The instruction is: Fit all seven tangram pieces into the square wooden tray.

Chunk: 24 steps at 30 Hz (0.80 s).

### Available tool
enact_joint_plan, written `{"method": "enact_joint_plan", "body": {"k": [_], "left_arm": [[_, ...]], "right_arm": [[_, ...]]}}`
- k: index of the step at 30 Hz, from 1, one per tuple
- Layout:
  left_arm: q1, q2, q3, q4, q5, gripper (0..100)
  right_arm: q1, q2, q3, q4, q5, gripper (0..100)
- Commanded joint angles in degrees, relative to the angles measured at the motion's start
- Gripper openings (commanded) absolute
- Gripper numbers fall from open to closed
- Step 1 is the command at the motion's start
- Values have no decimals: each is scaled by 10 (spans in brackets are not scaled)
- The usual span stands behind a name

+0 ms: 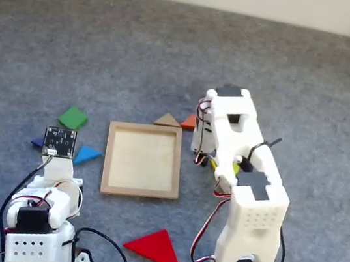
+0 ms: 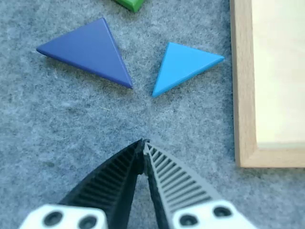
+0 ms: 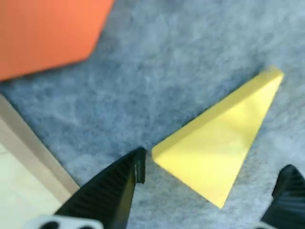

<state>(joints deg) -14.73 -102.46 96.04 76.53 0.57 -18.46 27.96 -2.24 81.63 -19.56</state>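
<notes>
The right gripper (image 3: 212,171) hangs open astride the yellow triangle (image 3: 219,143) near the square wooden tray (image 1: 108,160); the left gripper (image 2: 144,143) sits closed and empty near the dark blue triangle (image 2: 90,50) and light blue triangle (image 2: 183,64). The tray holds nothing; green square (image 1: 73,117), red triangle (image 1: 156,248), orange piece (image 3: 47,33) and what looks like a brown triangle (image 1: 167,120) lie outside it, so all seven placements are left to do.

Pale smooth wooden tray (image 1: 137,192), fuzzy grey carpet (image 1: 109,42), ribbed plastic fingers (image 2: 171,174)
</notes>
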Motion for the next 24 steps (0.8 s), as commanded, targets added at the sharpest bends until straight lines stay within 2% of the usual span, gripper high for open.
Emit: {"method": "enact_joint_plan", "body": {"k": [1, 10, 19, 21, 24], "left_arm": [[-7, -19, 11, 3, 5, 13], [-7, -19, 11, 3, 5, 13], [-7, -19, 11, 3, 5, 13], [-7, -19, 11, 3, 5, 13], [-7, -19, 11, 3, 5, 13]], "right_arm": [[-8, -15, -11, 8, 14, 400], [30, -12, -7, -36, 13, 400], [32, -11, -7, -43, -11, 399], [32, -11, -7, -43, -12, 375], [32, -11, -7, -43, -11, 286]]}}
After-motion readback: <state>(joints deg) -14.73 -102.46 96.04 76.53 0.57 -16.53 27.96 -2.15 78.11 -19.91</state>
